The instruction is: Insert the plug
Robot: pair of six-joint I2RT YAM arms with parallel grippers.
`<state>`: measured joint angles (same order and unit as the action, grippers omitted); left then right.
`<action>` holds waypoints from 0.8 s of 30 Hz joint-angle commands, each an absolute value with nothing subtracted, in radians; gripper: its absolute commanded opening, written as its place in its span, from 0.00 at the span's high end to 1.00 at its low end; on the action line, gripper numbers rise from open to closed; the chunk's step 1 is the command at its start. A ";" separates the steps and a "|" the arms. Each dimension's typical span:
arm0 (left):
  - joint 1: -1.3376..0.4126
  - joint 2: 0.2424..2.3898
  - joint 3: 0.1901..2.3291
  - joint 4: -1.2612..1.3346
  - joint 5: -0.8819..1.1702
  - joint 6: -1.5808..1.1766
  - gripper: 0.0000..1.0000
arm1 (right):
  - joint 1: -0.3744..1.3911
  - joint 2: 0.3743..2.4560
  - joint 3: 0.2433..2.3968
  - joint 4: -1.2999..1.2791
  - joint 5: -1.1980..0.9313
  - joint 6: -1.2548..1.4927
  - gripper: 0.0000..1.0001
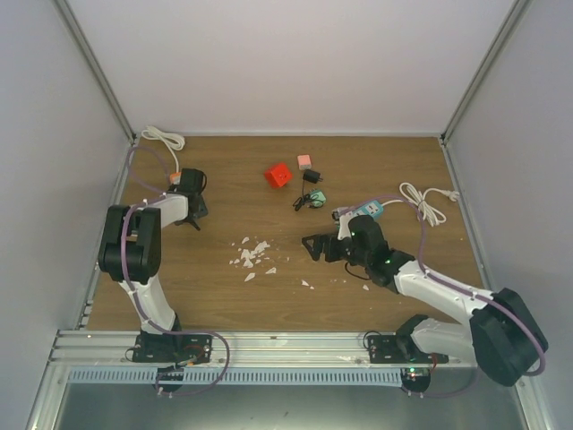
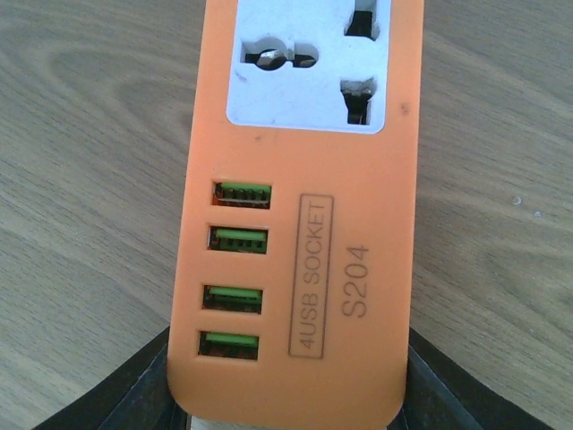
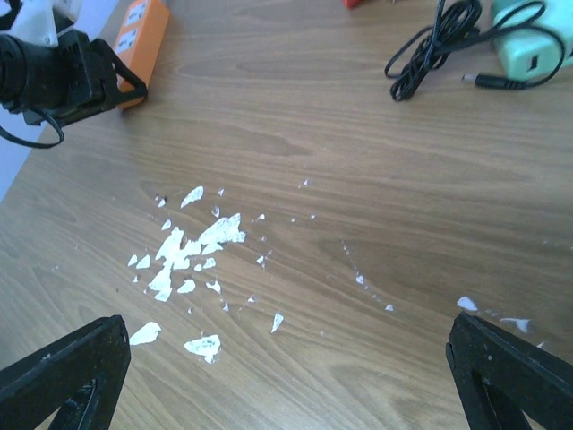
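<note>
Left gripper (image 2: 288,390) closed on an orange, round-cornered plastic power strip (image 2: 358,224); right gripper (image 3: 286,381) spread wide with nothing between its jaws.
The left black fingers (image 2: 116,403) lie against both long sides of the strip's near end. Its top face carries a column of four green USB ports, the embossed words "4USB SOCKET S204", and beyond them a white panel with a multi-standard outlet. The long axis runs straight away from the jaws, face up and flat on the brown wooden table (image 3: 358,179), at the far left of the tabletop. Its far end points toward the back-left corner. A mint-green plug adapter with coiled black cable (image 3: 528,45) lies mid-table, well apart. White flakes (image 3: 188,251) lie under the right gripper.
</note>
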<state>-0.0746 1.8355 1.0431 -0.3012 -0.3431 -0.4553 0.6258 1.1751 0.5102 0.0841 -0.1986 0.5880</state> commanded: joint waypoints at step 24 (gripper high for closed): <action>-0.787 1.267 0.705 -0.365 -0.516 -0.687 0.79 | 0.637 1.129 0.504 0.062 -0.189 0.577 0.00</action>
<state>-0.6987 1.2846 0.7025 -0.3103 -0.4171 -0.5983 0.6281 1.1522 0.5083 0.0605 -0.1844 0.5747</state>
